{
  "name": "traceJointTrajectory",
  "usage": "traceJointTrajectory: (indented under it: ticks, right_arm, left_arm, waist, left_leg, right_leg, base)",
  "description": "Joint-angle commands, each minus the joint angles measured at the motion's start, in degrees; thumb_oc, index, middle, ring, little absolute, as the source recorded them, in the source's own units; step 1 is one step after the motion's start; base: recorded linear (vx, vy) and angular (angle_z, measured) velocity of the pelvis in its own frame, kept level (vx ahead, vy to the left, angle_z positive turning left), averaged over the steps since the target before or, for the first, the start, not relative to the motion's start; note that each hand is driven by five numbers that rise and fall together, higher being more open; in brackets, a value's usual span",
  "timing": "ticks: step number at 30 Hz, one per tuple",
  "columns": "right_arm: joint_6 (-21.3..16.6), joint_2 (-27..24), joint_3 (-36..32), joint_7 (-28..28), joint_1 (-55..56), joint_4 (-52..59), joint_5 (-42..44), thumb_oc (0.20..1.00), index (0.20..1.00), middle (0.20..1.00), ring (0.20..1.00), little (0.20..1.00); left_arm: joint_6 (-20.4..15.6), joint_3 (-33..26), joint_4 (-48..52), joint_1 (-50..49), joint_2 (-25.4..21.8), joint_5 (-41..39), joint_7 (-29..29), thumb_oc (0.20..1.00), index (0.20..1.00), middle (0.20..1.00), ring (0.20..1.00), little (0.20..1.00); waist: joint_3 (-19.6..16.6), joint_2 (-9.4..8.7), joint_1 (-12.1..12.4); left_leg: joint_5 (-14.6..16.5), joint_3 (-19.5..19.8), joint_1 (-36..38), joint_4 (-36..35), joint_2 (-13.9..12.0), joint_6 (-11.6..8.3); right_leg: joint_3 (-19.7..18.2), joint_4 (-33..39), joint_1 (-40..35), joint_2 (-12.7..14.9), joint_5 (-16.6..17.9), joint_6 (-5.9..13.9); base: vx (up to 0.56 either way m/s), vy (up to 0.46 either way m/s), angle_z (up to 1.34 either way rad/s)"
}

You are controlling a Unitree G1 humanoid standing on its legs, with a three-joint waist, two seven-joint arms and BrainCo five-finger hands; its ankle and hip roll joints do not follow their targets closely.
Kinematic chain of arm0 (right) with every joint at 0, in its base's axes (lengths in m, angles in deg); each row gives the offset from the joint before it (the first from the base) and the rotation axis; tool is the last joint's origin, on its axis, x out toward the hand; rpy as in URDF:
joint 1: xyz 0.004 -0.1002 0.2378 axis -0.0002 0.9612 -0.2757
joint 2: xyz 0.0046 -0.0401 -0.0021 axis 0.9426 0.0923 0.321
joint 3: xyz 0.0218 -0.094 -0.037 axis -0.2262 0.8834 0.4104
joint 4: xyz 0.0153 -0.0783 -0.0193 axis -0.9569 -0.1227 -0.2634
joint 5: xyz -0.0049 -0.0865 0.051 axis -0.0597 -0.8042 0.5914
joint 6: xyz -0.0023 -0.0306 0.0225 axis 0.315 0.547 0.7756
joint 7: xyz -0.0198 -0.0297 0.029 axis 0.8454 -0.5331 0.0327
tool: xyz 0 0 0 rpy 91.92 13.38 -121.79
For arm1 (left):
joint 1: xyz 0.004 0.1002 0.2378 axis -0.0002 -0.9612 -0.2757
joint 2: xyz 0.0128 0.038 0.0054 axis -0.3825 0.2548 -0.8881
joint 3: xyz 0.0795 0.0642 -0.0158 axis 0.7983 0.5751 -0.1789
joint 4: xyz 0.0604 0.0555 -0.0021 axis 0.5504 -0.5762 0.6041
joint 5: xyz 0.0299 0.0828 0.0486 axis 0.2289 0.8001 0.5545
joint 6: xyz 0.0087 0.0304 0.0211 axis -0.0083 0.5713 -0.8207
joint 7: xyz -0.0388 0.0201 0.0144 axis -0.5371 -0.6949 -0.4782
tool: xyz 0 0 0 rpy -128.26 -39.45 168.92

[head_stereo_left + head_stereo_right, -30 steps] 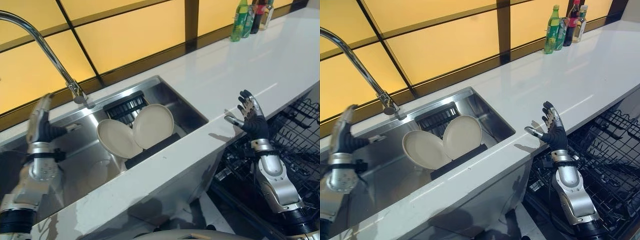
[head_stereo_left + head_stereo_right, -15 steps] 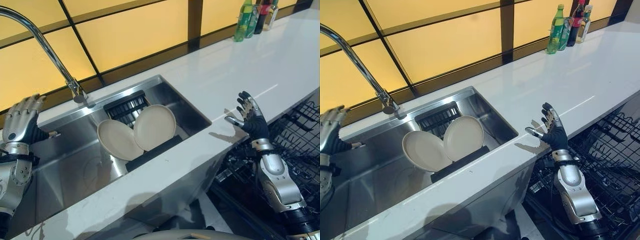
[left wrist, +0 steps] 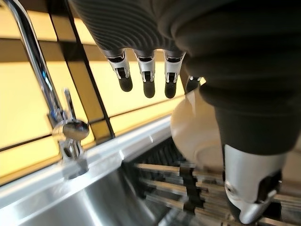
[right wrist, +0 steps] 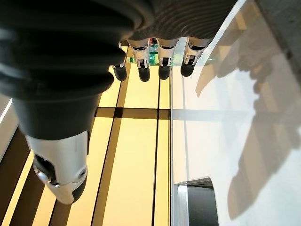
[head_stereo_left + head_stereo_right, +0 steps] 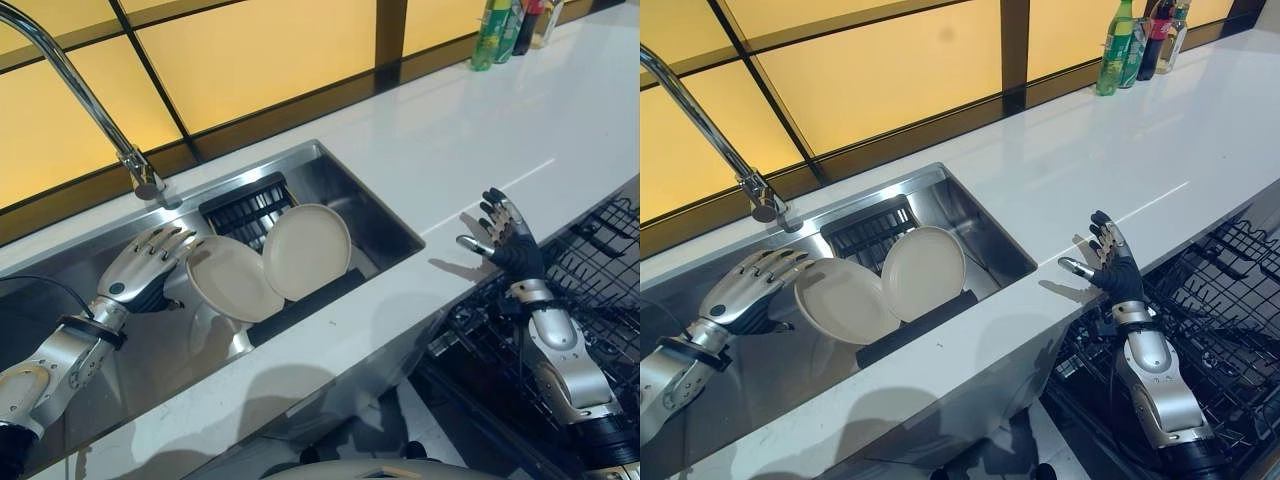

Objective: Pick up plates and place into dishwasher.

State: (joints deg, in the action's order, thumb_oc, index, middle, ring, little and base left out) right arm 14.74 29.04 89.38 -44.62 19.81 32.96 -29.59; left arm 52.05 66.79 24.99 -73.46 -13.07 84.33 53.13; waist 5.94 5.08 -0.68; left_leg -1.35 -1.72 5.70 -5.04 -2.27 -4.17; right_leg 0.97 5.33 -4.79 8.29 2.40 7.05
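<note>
Two cream plates lean upright on a black rack in the steel sink (image 5: 384, 232): the right plate overlaps the left plate. My left hand (image 5: 143, 270) hovers inside the sink just left of the left plate, fingers spread and open, their tips near its rim. In the left wrist view a cream plate (image 3: 197, 127) shows just past the fingers (image 3: 149, 75). My right hand (image 5: 507, 243) is open, held up at the counter's front edge above the dishwasher rack (image 5: 590, 290).
A curved chrome tap (image 5: 95, 110) rises behind the sink's left part. The white counter (image 5: 480, 130) runs to the right, with bottles (image 5: 497, 30) at its far end. The dishwasher's open black wire rack sits low on the right, below the counter edge.
My left hand has swung from the far left edge down into the sink, right up to the left plate. The right hand has barely moved. The camera shifted slightly.
</note>
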Motion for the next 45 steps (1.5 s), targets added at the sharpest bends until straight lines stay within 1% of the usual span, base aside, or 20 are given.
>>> traceJointTrajectory:
  ticks: [1,5,9,13,15,16,19,21,23,27,30,31,32,33,36,37,38,41,42,45]
  right_arm:
    - [-4.64,-2.10,0.69,-0.46,-1.65,2.20,1.42,1.000,1.000,1.000,1.000,1.000]
    - [-4.68,-2.57,1.08,-0.05,-2.10,1.43,2.01,1.000,1.000,1.000,1.000,1.000]
    - [-4.63,-2.08,0.97,-0.24,-1.19,1.90,1.90,1.000,1.000,1.000,1.000,1.000]
    - [-4.99,-1.46,0.81,-0.51,-0.21,2.32,1.87,1.000,1.000,1.000,1.000,1.000]
    - [-5.08,-1.47,1.24,-0.25,-0.27,2.12,2.03,1.000,1.000,1.000,1.000,1.000]
    - [-5.07,-1.64,1.33,-0.29,-0.31,2.00,2.33,1.000,1.000,1.000,1.000,1.000]
    - [-5.28,-1.58,1.66,-0.34,0.03,2.01,2.30,1.000,1.000,1.000,1.000,1.000]
    - [-5.35,-1.60,1.90,-0.25,0.22,2.04,2.30,1.000,1.000,1.000,1.000,1.000]
    - [-5.35,-1.69,2.31,0.02,-0.09,1.95,2.37,1.000,1.000,1.000,1.000,1.000]
    - [-5.15,-1.96,2.74,0.53,-0.31,1.78,2.50,1.000,1.000,1.000,1.000,1.000]
    - [-5.48,-1.81,2.55,0.28,0.08,1.61,2.63,1.000,1.000,1.000,1.000,1.000]
    - [-5.61,-1.63,2.41,0.16,0.47,1.54,2.55,1.000,1.000,1.000,1.000,1.000]
    - [-5.59,-1.55,2.21,-0.05,0.68,1.64,2.61,1.000,1.000,1.000,1.000,1.000]
    - [-5.53,-1.44,2.14,-0.09,0.86,1.84,2.60,1.000,1.000,1.000,1.000,1.000]
    - [-5.54,-1.44,1.71,-0.53,1.54,2.05,2.87,1.000,1.000,1.000,1.000,1.000]
    - [-5.55,-1.35,1.66,-0.65,1.66,2.04,2.88,1.000,1.000,1.000,1.000,1.000]
    - [-5.50,-1.36,1.64,-0.70,1.69,2.01,2.95,1.000,1.000,1.000,1.000,1.000]
    - [-5.13,-1.61,1.57,-0.50,1.68,2.17,3.23,1.000,1.000,1.000,1.000,1.000]
    - [-5.06,-1.74,1.54,-0.49,1.71,2.29,3.34,1.000,1.000,1.000,1.000,1.000]
    - [-4.73,-1.95,1.54,-0.17,1.82,2.52,3.48,1.000,1.000,1.000,1.000,1.000]
  left_arm:
    - [-1.84,0.44,-0.56,4.56,-3.88,3.77,7.03,1.000,1.000,1.000,1.000,1.000]
    - [-1.51,2.41,-0.38,6.11,-3.27,5.81,10.73,1.000,1.000,1.000,1.000,1.000]
    - [-1.62,3.07,0.58,6.37,-2.42,7.51,12.05,1.000,1.000,1.000,1.000,1.000]
    - [-3.77,5.23,1.48,6.33,-1.78,11.06,10.21,1.000,1.000,1.000,1.000,1.000]
    - [-4.39,6.79,1.43,6.94,-2.00,11.53,9.00,1.000,1.000,1.000,1.000,1.000]
    - [-4.53,7.65,1.65,7.36,-2.23,11.15,7.65,1.000,1.000,1.000,1.000,1.000]
    - [-5.09,9.31,2.40,7.60,-2.78,10.10,2.82,1.000,1.000,1.000,1.000,1.000]
    - [-4.94,10.37,2.72,7.75,-2.86,10.19,0.52,1.000,1.000,1.000,1.000,1.000]
    - [-4.39,11.58,2.57,8.48,-2.94,10.24,-1.10,1.000,1.000,1.000,1.000,1.000]
    - [-3.78,12.63,2.30,9.20,-3.42,9.92,-2.66,1.000,1.000,1.000,1.000,1.000]
    - [-3.28,12.23,2.40,8.79,-3.60,10.19,-3.35,0.617,0.617,0.617,0.617,0.617]
    - [-3.47,11.82,2.36,8.43,-3.77,10.39,-3.57,0.555,0.555,0.555,0.555,0.555]
    - [-3.56,11.46,2.48,8.18,-3.89,10.55,-3.86,0.517,0.517,0.517,0.517,0.517]
    - [-3.68,11.04,2.64,7.92,-4.00,10.62,-4.24,0.492,0.492,0.492,0.492,0.492]
    - [-4.30,9.59,2.98,6.51,-4.80,11.07,-5.14,0.395,0.395,0.395,0.395,0.395]
    - [-4.39,9.22,2.87,6.08,-4.85,11.37,-5.36,0.247,0.247,0.247,0.247,0.247]
    - [-4.44,8.88,2.99,5.86,-5.07,11.37,-5.86,0.200,0.200,0.200,0.200,0.200]
    - [-4.17,8.12,3.39,5.28,-5.38,11.29,-7.29,0.200,0.200,0.200,0.200,0.200]
    - [-4.00,7.83,3.42,5.10,-5.51,11.31,-7.83,0.200,0.200,0.200,0.200,0.200]
    - [-4.00,6.86,3.93,4.39,-5.86,10.97,-9.00,0.200,0.200,0.200,0.200,0.200]
  waist:
    - [-1.03,-1.19,-0.18]
    - [-0.70,-1.04,-0.38]
    - [-0.56,-0.98,-0.63]
    - [-0.39,-1.09,-1.17]
    - [-0.39,-1.09,-1.46]
    - [-0.25,-1.08,-1.61]
    - [-0.12,-0.98,-1.89]
    - [-0.06,-0.94,-2.12]
    - [0.21,-0.97,-2.30]
    - [0.50,-0.94,-2.40]
    - [0.64,-1.00,-2.41]
    - [0.46,-0.97,-2.38]
    - [0.45,-1.00,-2.42]
    - [0.43,-1.05,-2.40]
    - [0.15,-0.99,-2.29]
    - [0.11,-0.99,-2.26]
    - [0.04,-0.98,-2.20]
    - [0.04,-0.92,-1.98]
    - [0.13,-0.91,-1.92]
    - [0.00,-0.75,-1.66]
  left_leg:
    - [3.58,-0.60,-1.25,2.03,1.92,2.26]
    - [3.60,-0.49,-1.27,1.96,2.08,2.37]
    - [3.68,-0.50,-1.15,1.72,2.08,2.49]
    - [3.87,-0.63,-0.78,1.63,2.09,2.63]
    - [3.99,-0.77,-0.60,1.65,2.11,2.71]
    - [3.55,-0.93,-0.90,1.90,2.12,2.75]
    - [3.67,-1.14,-0.74,2.06,2.14,2.88]
    - [4.15,-1.14,-0.32,2.05,2.17,2.93]
    - [3.76,-1.36,-0.64,2.31,2.15,3.01]
    - [3.82,-1.38,-0.74,2.64,2.18,3.10]
    - [3.75,-1.36,-0.60,2.53,2.15,3.14]
    - [4.23,-1.33,-0.13,2.30,2.13,3.16]
    - [4.28,-1.32,-0.04,2.30,2.15,3.18]
    - [3.83,-1.41,-0.38,2.45,2.11,3.15]
    - [4.38,-1.34,0.16,2.39,2.13,3.15]
    - [4.43,-1.36,0.24,2.42,2.17,3.19]
    - [4.46,-1.34,0.20,2.55,2.19,3.21]
    - [4.58,-1.07,0.12,3.08,2.28,3.19]
    - [4.12,-1.09,-0.31,3.35,2.28,3.15]
    - [4.58,-0.75,-0.02,3.37,2.35,3.12]
  right_leg:
    - [3.05,-3.36,1.88,0.92,-2.13,0.67]
    - [2.77,-3.67,2.23,1.19,-2.05,0.83]
    - [2.68,-3.56,2.31,1.32,-1.97,1.11]
    - [2.51,-3.57,2.13,1.37,-1.99,1.41]
    - [2.30,-3.63,2.11,1.40,-2.00,1.56]
    - [2.19,-3.79,2.44,1.44,-1.48,1.53]
    - [2.01,-3.80,2.29,1.44,-1.47,1.71]
    - [1.86,-3.78,1.90,1.43,-1.96,1.87]
    - [1.61,-3.90,2.28,1.41,-1.43,1.87]
    - [1.18,-3.79,2.21,1.31,-1.32,1.93]
    - [1.06,-3.62,2.03,1.17,-1.25,1.97]
    - [1.16,-3.44,1.60,1.18,-1.71,2.09]
    - [1.16,-3.43,1.53,1.16,-1.73,2.13]
    - [1.16,-3.48,1.82,1.15,-1.30,2.05]
    - [1.40,-3.28,1.21,1.23,-1.82,2.21]
    - [1.49,-3.25,1.11,1.26,-1.83,2.22]
    - [1.57,-3.29,1.09,1.28,-1.86,2.22]
    - [1.79,-3.51,0.89,1.42,-1.99,2.19]
    - [1.79,-3.64,1.21,1.47,-1.53,2.11]
    - [2.02,-3.61,0.81,1.54,-2.04,2.19]
  base:
    - [0.00,0.000,0.00]
    - [0.01,0.007,0.00]
    - [0.01,-0.004,0.00]
    - [0.04,-0.019,0.00]
    - [0.02,-0.007,0.00]
    - [0.00,0.000,0.00]
    - [0.03,-0.009,0.00]
    - [0.08,-0.010,0.00]
    - [0.02,-0.013,-0.02]
    - [0.03,-0.012,-0.06]
    - [0.04,-0.021,-0.04]
    - [0.07,-0.021,-0.01]
    - [0.03,-0.023,0.00]
    - [0.03,-0.019,0.00]
    - [0.02,-0.004,0.00]
    - [0.00,0.000,0.00]
    - [0.00,0.000,0.00]
    - [0.00,0.000,0.00]
    - [0.00,0.000,0.00]
    - [0.02,0.002,0.00]
